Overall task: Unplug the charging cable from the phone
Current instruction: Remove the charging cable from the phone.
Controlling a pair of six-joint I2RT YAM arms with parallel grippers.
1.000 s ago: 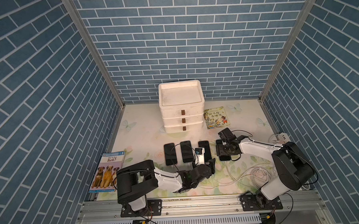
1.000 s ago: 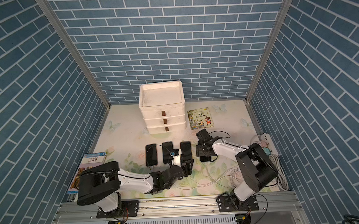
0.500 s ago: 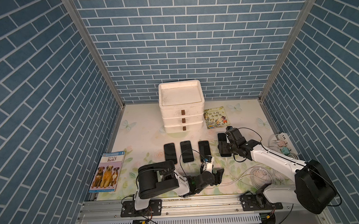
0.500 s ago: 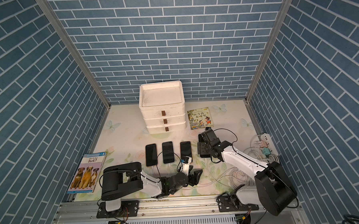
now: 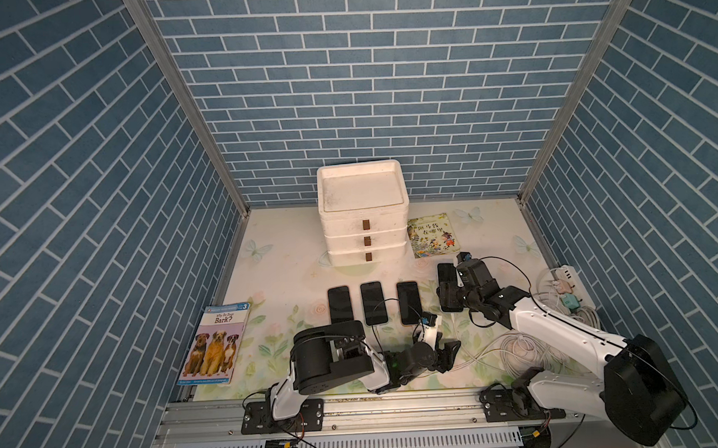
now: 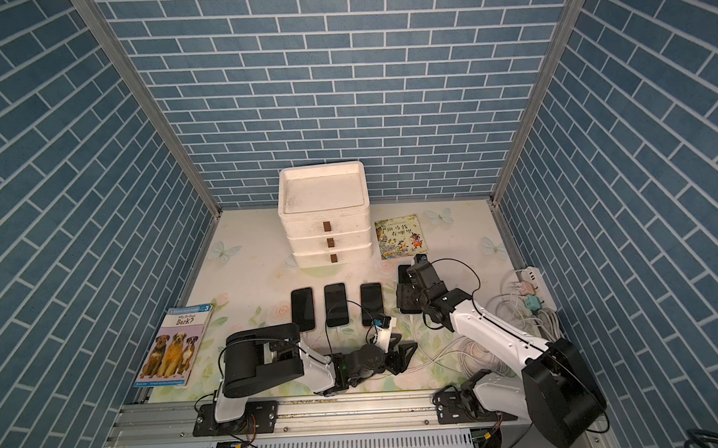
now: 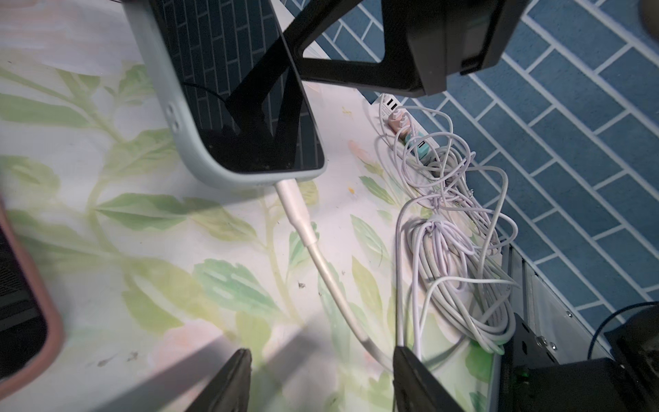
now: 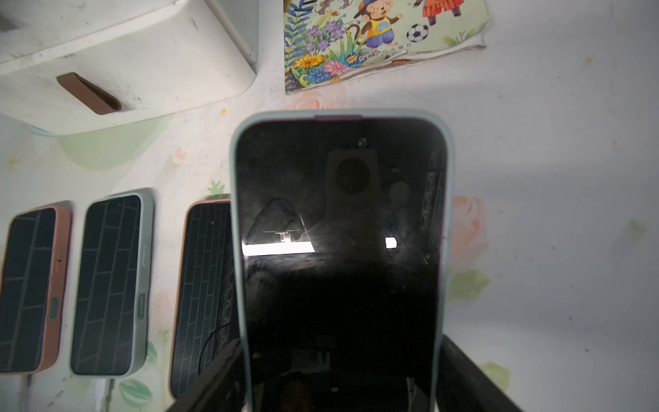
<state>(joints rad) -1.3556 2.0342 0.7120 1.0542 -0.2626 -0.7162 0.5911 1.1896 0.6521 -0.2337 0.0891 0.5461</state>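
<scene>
The phone [image 8: 338,232], black-screened in a pale green case, is held up off the mat at the right end of the row, also seen in both top views [image 5: 447,273] [image 6: 404,273]. My right gripper [image 8: 338,378] [image 5: 451,300] is shut on the phone's two long sides near its lower end. A white charging cable [image 7: 296,210] is plugged into the phone's [image 7: 249,107] bottom edge and runs over the mat toward me. My left gripper [image 7: 322,381] [image 5: 447,353] is open, low over the mat. The cable passes between its fingertips, close to one finger [image 7: 413,381].
Three more phones [image 5: 373,301] lie in a row left of the held one. A white drawer unit [image 5: 363,216] and a picture book [image 5: 430,234] stand behind. Coiled white cables [image 5: 525,351] and a power strip [image 5: 563,280] are at the right; a dog book [image 5: 215,343] lies left.
My left arm drew back toward the front rail and its gripper swung right, to the cable in front of the rightmost phone, jaws narrowing slightly. The right arm's base swung right; its gripper stayed on the phone.
</scene>
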